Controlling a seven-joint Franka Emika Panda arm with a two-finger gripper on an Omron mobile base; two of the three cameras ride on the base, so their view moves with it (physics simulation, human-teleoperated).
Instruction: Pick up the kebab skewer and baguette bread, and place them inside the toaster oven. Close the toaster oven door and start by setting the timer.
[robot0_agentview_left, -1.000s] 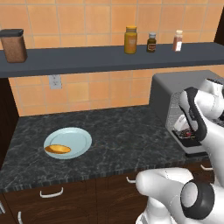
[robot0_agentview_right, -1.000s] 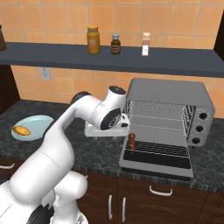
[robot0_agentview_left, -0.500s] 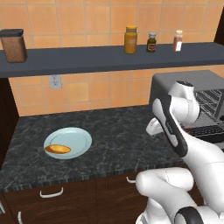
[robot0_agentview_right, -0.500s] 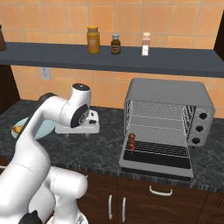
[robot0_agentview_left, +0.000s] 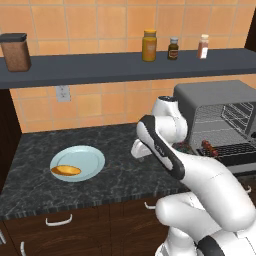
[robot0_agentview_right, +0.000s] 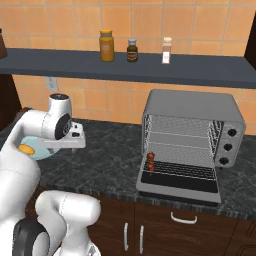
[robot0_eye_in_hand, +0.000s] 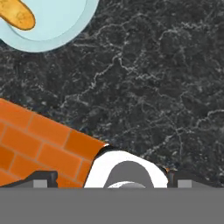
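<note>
The grey toaster oven (robot0_agentview_left: 212, 102) (robot0_agentview_right: 192, 117) stands at the counter's right with its toaster oven door (robot0_agentview_right: 179, 186) folded down flat. The kebab skewer (robot0_agentview_right: 150, 162) (robot0_agentview_left: 209, 146) rests at the front left of the lower rack. The baguette bread (robot0_agentview_left: 66, 170) (robot0_eye_in_hand: 17, 13) (robot0_agentview_right: 26, 148) lies on a pale blue plate (robot0_agentview_left: 87, 159) (robot0_eye_in_hand: 65, 26) at the counter's left. My gripper (robot0_agentview_left: 139, 151) (robot0_agentview_right: 64, 146) (robot0_eye_in_hand: 111, 179) hovers over bare counter between plate and oven, open, nothing between its fingers (robot0_eye_in_hand: 41, 178).
A dark wall shelf (robot0_agentview_left: 100, 65) runs above the counter with an orange jar (robot0_agentview_left: 149, 45), two small bottles (robot0_agentview_left: 173, 48) and a brown canister (robot0_agentview_left: 16, 51). An outlet (robot0_agentview_left: 63, 93) sits on the tiled wall. Drawers lie below the counter's front edge.
My arm has swung left, away from the oven mouth toward the plate. The skewer stays behind on the oven rack. The jaws remain wide.
</note>
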